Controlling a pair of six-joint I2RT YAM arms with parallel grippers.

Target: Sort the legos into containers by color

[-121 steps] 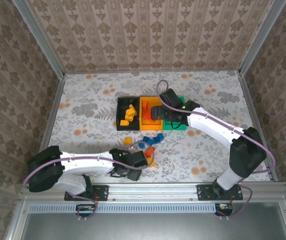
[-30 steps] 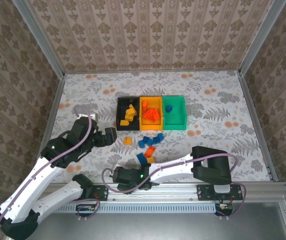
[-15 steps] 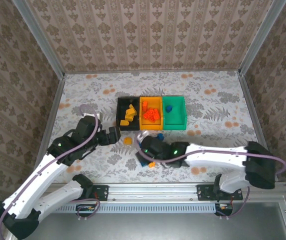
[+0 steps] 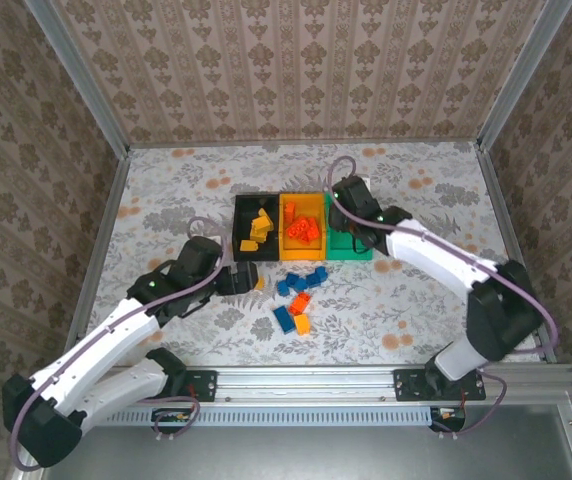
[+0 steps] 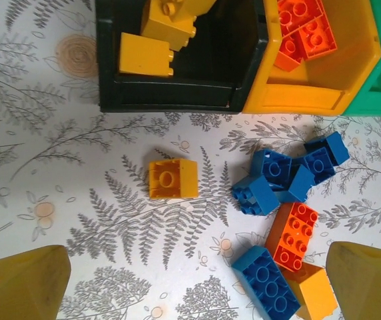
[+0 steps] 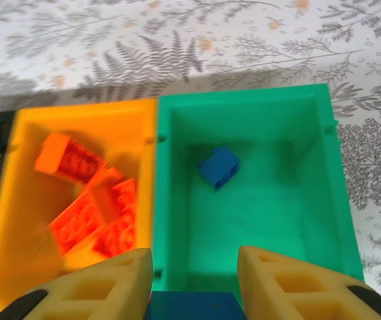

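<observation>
Bright, even light from above, soft faint shadows; right claw [image 6: 194, 283] fingers slightly out of focus.

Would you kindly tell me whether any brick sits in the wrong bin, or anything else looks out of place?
Nothing stands out. The black bin holds yellow bricks, the orange bin red-orange bricks, the green bin one blue brick. Unsorted bricks lie loose on the table before the bins.

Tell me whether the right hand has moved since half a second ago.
Yes. In the top view the right hand went from the loose bricks to over the green bin; it grips a blue brick.
</observation>
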